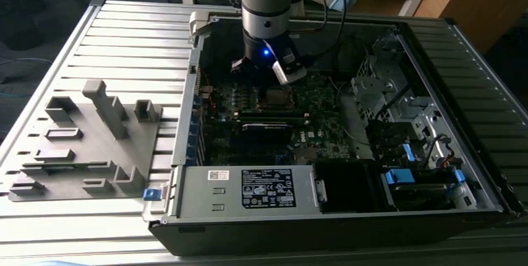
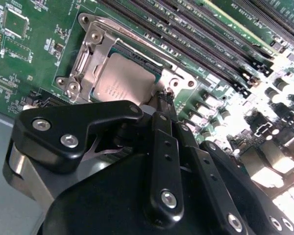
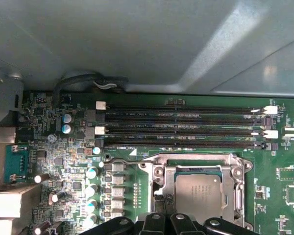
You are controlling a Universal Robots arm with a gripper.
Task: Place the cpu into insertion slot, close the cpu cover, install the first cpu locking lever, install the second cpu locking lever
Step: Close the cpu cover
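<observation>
Gripper (image 2: 161, 97) linkage, black, fingers drawn together at one corner of the insertion slot (image 2: 137, 55); whether they pinch anything cannot be told. Seated in the slot: the cpu (image 2: 122, 85), silver top up, framed by the cpu cover (image 2: 90, 58) lying flat. Beside the slot: long memory slots (image 3: 186, 127) on the green circuit board (image 3: 59, 147).

Nothing legible from here — the black sticker (image 1: 268, 187) on the power supply (image 1: 206, 203) and the faint print on the cpu (image 2: 122, 85) are too small to read.
</observation>
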